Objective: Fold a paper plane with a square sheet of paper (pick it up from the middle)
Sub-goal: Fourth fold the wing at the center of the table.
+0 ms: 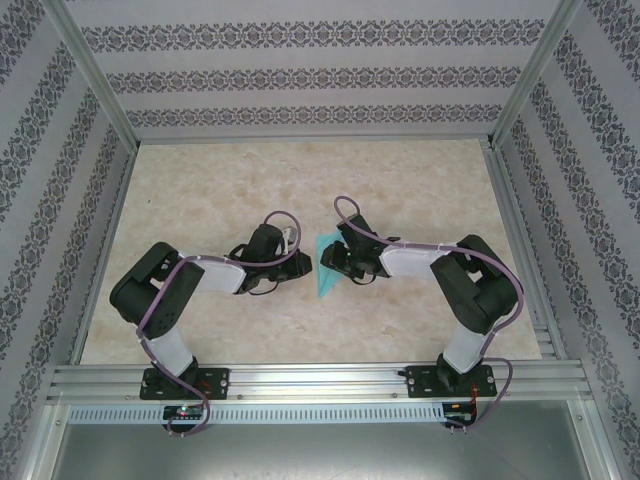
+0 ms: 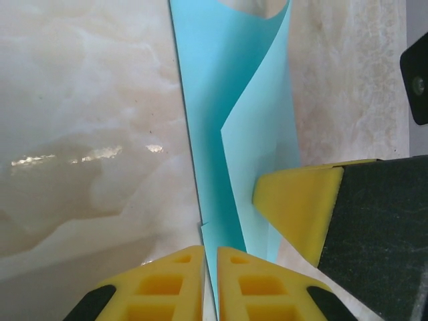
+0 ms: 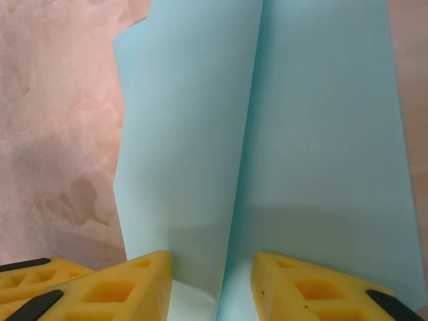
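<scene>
Left fingers [image 2: 180, 277]: almost fully together, holding nothing yet, just above the left edge of the thin light-blue square sheet of paper [image 2: 214, 100]. Right fingers [image 3: 134, 284]: partway apart, straddling the sheet's raised crease, one on each side; I see nothing clamped there. In the left wrist view, one right finger's yellow tip sits against the sheet's curled-up flap.

The sheet is half folded, one side lying flatter, the other standing and curling over. It lies on the marbled beige table [image 2: 87, 100], between both sets of fingers. No dart shape yet, so I judge this early folding.

Risks:
- If I close the right fingers off the crease, a second, skewed crease forms.
- The left pinch holds only a thin sliver, so a pull from the right could slip it out or tear it.
- The flap may spring back if let go.
</scene>
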Controlling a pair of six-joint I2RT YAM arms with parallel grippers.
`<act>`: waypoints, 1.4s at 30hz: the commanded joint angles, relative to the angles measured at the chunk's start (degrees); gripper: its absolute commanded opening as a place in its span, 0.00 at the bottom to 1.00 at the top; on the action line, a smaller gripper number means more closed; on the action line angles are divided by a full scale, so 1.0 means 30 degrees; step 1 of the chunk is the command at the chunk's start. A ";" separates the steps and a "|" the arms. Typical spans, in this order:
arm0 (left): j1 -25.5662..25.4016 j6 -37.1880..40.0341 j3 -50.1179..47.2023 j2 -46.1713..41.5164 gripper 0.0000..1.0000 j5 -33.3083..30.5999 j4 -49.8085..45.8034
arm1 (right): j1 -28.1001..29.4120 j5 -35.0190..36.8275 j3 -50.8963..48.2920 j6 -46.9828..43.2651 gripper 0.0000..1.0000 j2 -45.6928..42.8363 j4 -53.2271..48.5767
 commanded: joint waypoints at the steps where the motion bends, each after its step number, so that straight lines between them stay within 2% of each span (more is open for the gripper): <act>1: 0.0313 0.0022 0.0782 -0.0359 0.14 -0.0015 0.0037 | 0.0342 0.1363 -0.0639 -0.0320 0.40 0.1876 -0.3389; 7: 0.0623 -0.0015 0.1861 0.0617 0.12 0.0436 0.0000 | 0.0567 0.1644 -0.0459 -0.0314 0.42 0.2333 -0.3621; 18: 0.0792 -0.0005 0.2878 0.2370 0.05 0.1186 -0.0130 | 0.0657 0.1543 -0.0676 -0.0053 0.39 0.2394 -0.3229; 32: 0.0817 0.0658 0.3511 0.2817 0.05 0.0759 -0.1251 | 0.0673 0.1058 -0.0948 -0.0250 0.39 0.1973 -0.2443; 42: 0.0810 0.1123 0.4088 0.3245 0.05 0.0982 -0.2054 | 0.0633 0.0929 -0.0977 -0.0526 0.35 0.1844 -0.2430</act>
